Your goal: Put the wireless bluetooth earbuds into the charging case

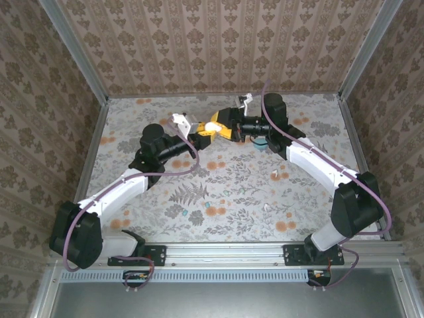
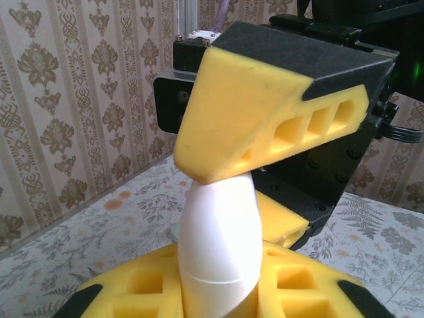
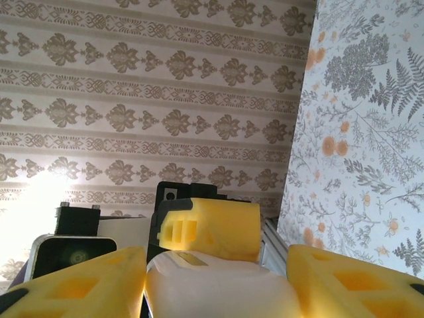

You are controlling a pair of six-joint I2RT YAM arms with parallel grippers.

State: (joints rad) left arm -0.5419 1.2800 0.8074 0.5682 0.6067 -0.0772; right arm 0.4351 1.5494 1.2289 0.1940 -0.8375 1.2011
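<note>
Floral tabletop [image 1: 238,193]; damask-patterned walls [image 1: 218,40] around it.

No text, brand, number or sign can be read. The case [image 2: 215,245] bears a small gold patch [image 3: 185,260], seen in the right wrist view, too blurred to tell whether it is a label.

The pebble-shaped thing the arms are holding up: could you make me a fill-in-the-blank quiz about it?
1. The charging case is ___ in colour.
2. The left gripper is shut on it, and the right gripper touches its top with a ___ finger.
3. The table below is printed with ferns and orange ___.
Missing words: white, yellow, flowers.
</note>
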